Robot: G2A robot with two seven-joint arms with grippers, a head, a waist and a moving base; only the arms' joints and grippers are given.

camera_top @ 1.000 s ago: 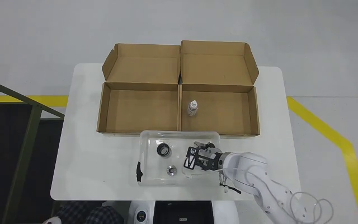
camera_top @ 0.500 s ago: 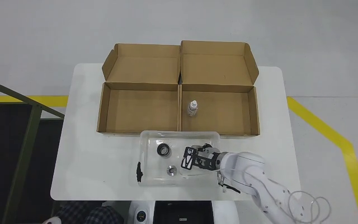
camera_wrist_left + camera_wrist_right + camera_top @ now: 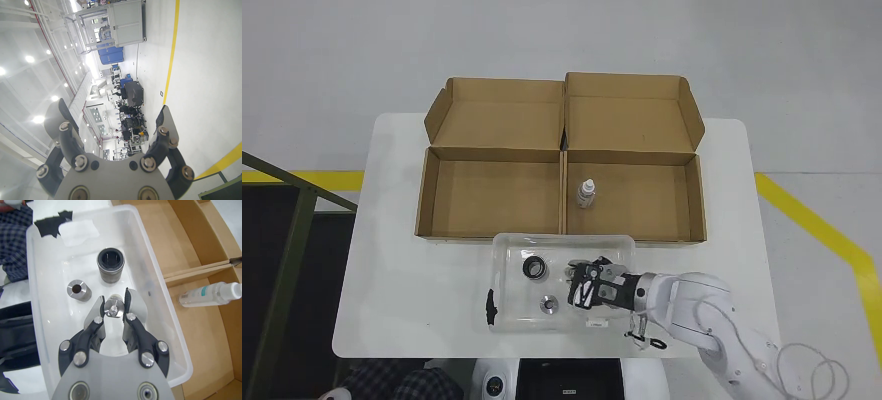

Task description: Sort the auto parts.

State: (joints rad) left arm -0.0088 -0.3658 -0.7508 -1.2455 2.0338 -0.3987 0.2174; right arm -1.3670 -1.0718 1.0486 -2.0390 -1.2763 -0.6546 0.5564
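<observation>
Hex-headed steel fitting (image 3: 113,310) clamped between the fingers of the right gripper (image 3: 114,294), inside the clear bin (image 3: 151,262).
Bin at lower centre of the top view, with a small steel bushing (image 3: 79,291) and a black-lined sleeve (image 3: 110,265) upright just beside the fitting. Above it in frame, two open cardboard boxes (image 3: 492,198), spray bottle (image 3: 586,192) standing in the right one. Left gripper (image 3: 113,106) spread wide apart.

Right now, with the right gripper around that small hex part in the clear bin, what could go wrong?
1. The right gripper holds the hex part only near its fingertips, so the part may slip or twist on lifting.
2. The steel sleeve stands close beside one finger; a sideways move could topple it.
3. A low exit might catch the bin wall.
</observation>
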